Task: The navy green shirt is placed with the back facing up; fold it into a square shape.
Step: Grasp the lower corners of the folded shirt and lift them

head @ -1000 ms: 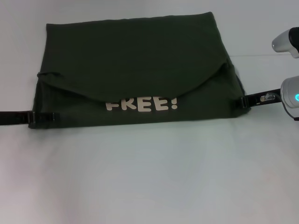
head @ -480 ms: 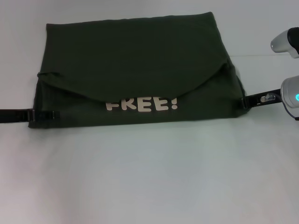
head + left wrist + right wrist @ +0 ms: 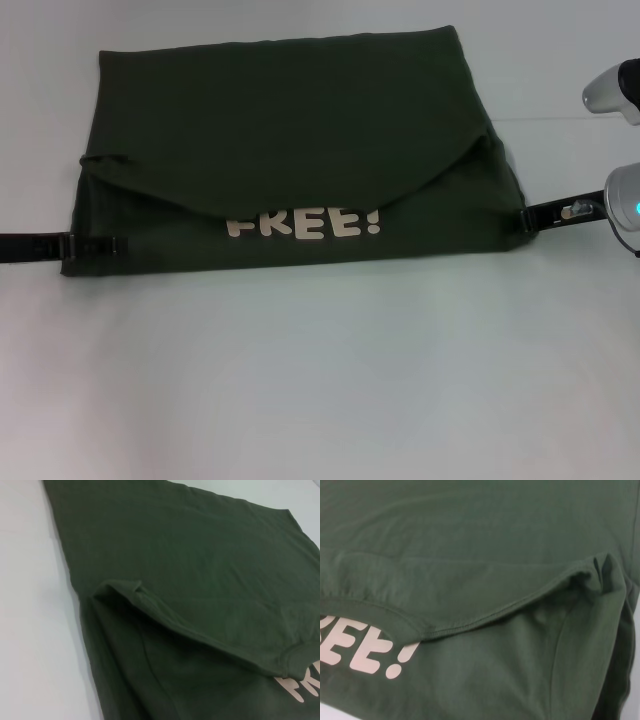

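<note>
Left pincer (image 3: 95,245), head view: low on the white tabletop (image 3: 320,380), black fingers at the near left corner of the dark olive-green cloth T-shirt (image 3: 280,150); clenched or released, cannot tell. Right pincer (image 3: 527,216) just at the shirt's near right edge; grip likewise unclear. Shirt lies folded mid-tabletop, curved hem lapped over pale letters "FREE!" (image 3: 303,224).

Left wrist view: hem ridge crossing the green cloth, fragment of pale lettering at one edge.

Right wrist view: stitched hem above "EE!", bunched fold at the side.

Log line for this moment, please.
navy green shirt: folded, hem flap over "FREE!" | left hand: at near-left corner | right hand: at right edge
</note>
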`<state>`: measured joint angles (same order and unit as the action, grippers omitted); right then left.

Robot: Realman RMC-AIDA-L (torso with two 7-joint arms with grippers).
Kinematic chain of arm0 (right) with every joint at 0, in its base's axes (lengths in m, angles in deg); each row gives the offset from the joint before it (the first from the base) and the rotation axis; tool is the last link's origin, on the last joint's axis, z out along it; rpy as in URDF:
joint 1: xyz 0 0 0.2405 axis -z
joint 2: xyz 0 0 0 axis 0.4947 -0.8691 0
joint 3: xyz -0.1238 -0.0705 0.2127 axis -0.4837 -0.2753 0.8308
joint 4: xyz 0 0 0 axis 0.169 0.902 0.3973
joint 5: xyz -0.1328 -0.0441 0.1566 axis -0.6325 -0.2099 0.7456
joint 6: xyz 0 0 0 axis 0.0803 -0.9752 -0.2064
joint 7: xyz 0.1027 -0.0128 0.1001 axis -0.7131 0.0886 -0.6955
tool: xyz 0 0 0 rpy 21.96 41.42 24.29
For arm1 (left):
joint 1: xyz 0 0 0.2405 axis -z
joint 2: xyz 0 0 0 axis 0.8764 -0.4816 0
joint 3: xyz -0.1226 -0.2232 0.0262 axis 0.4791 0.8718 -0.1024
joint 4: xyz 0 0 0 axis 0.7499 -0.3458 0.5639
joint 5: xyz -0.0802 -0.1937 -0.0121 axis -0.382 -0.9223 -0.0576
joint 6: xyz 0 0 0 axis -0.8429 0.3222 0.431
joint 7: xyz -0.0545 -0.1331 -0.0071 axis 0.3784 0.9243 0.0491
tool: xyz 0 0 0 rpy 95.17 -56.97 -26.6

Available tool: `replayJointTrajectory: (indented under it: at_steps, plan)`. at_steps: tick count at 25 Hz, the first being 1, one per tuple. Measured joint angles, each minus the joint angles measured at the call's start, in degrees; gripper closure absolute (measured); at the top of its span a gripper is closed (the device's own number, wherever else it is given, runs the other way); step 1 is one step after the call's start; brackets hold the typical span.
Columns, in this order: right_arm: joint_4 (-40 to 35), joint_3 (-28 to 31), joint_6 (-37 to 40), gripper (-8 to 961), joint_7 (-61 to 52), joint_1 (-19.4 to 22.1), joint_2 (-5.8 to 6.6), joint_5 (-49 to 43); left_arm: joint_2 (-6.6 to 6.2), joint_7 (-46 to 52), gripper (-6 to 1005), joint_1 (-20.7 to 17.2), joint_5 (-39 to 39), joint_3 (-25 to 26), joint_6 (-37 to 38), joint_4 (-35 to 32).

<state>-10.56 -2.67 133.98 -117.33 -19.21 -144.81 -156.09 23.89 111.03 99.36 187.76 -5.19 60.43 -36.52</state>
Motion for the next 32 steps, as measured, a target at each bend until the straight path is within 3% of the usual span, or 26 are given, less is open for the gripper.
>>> replayJointTrajectory:
  at_steps: [9, 14, 32]
  plan:
    - [-0.17, 0.06, 0.16, 905, 0.03, -0.02, 0.00, 0.16, 0.23, 0.00, 279, -0.09, 0.13, -0.25, -1.61, 0.26]
    - [-0.18, 0.06, 0.21, 904, 0.03, 0.00, 0.04, 0.15, 0.73, 0.00, 367, -0.07, 1.25, -0.30, -2.67, 0.36]
    - [-0.11, 0.06, 0.22, 898, -0.10, 0.41, 0.17, 0.22, 1.02, 0.65, 371, -0.02, 1.50, -0.46, -3.14, 0.53]
